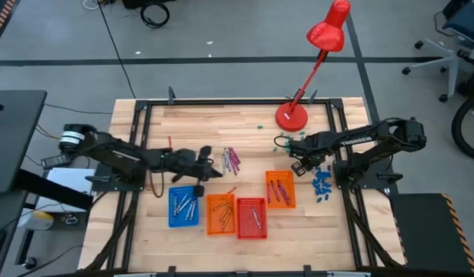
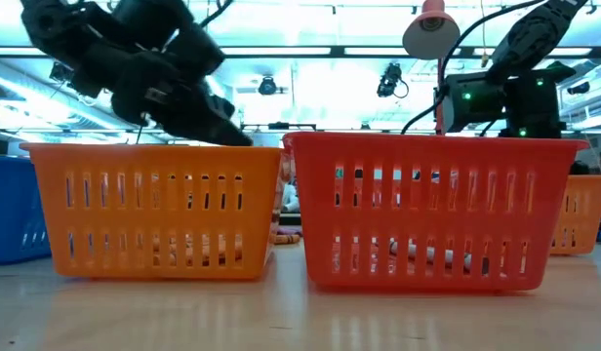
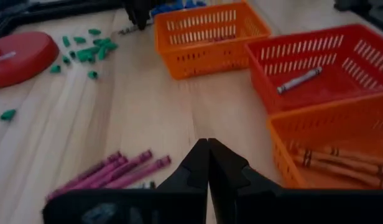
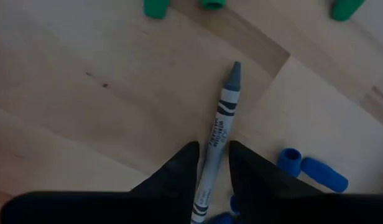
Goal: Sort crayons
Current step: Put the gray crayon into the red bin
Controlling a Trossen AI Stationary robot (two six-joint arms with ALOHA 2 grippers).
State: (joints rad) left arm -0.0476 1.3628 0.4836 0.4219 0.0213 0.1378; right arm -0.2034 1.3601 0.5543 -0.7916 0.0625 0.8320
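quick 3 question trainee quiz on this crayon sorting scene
1. True or false: the right gripper has a grey crayon between its fingers.
2. Which basket holds one grey crayon in the left wrist view: A blue, B red, C far orange?
3. What colour are the loose crayons beside the left gripper?

Key: 1 true. 2 B, the red basket. 3 magenta-purple.

You are looking at a lab or workshop: a wooden bench [image 1: 245,123] ringed by a black metal frame [image 1: 137,108], grey floor with trailing cables [image 1: 118,46], office chairs [image 1: 445,38], and ceiling strip lights [image 2: 310,49].
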